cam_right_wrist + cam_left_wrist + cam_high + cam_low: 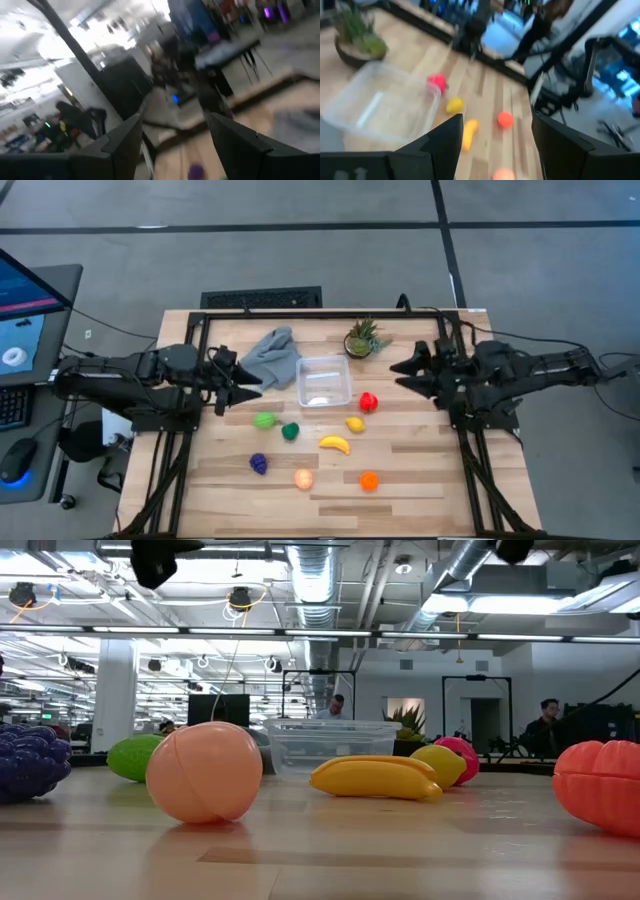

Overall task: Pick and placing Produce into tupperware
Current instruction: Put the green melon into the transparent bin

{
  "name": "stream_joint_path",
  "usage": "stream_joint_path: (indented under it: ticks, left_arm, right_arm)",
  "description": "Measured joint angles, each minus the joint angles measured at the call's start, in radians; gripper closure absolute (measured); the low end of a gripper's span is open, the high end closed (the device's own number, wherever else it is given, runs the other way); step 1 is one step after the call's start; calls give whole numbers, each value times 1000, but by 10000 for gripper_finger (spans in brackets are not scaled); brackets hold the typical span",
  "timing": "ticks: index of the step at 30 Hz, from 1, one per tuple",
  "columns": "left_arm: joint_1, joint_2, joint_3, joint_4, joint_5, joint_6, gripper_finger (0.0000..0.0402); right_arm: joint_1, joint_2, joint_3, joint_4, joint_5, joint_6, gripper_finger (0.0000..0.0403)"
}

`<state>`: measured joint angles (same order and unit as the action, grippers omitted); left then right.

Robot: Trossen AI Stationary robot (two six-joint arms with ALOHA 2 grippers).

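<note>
While both arms hover above the wooden surface (420,470), the left gripper (252,392) hangs at the left edge beside the grey cloth (272,356), its fingers (445,145) spread with nothing between them. Right of the cloth sits the clear tupperware (324,381), holding no produce, with a potted plant (364,339) at its far right. Nearer lie the light green piece (264,420), dark green piece (290,431), purple grapes (258,464), peach (303,478), banana (335,444), yellow lemon (355,424), red piece (368,402) and orange piece (369,480). The right gripper (400,368) hangs at the right, fingers (125,145) likewise spread and holding nothing.
</note>
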<state>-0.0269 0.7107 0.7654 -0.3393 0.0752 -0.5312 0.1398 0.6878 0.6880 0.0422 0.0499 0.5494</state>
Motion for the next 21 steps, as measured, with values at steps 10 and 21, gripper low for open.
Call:
stream_joint_path:
  ticks: [10,21]
  left_arm:
    - [-44,80,-1,-208,81,-47,176]
    - [-67,215,-1,-358,40,208,176]
  right_arm:
    - [37,141,-1,-89,-7,124,148]
    - [28,237,-1,-76,-78,100,148]
